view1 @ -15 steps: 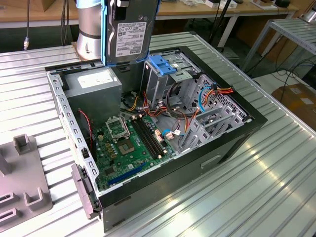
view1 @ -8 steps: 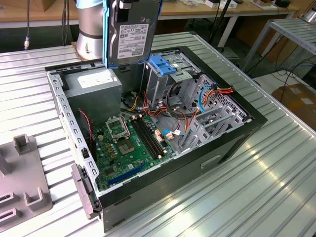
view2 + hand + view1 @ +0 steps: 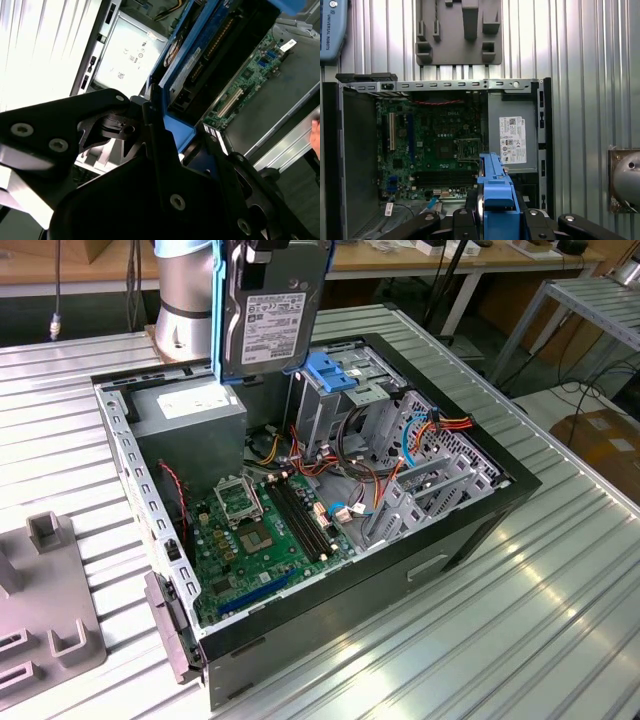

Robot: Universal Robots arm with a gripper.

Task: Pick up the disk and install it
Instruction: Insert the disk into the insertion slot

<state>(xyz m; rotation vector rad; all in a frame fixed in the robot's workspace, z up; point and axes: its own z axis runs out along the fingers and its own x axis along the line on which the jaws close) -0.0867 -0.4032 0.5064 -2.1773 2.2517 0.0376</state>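
Note:
The disk (image 3: 272,315) hangs upright above the back of the open computer case (image 3: 470,525); its white printed label faces the exterior view and blue rails run along its edges. My gripper (image 3: 272,248) is shut on its upper end at the top of the exterior view. In the first wrist view the disk's blue rail (image 3: 495,192) runs between the black fingers (image 3: 420,225), over the power-supply box (image 3: 512,137). The second wrist view looks along the disk's underside (image 3: 210,50) past a black finger (image 3: 65,130).
Inside the case lie the green motherboard (image 3: 265,530), the grey power-supply box (image 3: 190,415) and a metal drive cage topped by a blue bracket (image 3: 335,375), with orange and red cables (image 3: 440,425) nearby. A grey fixture plate (image 3: 40,620) rests on the ribbed metal table (image 3: 560,620).

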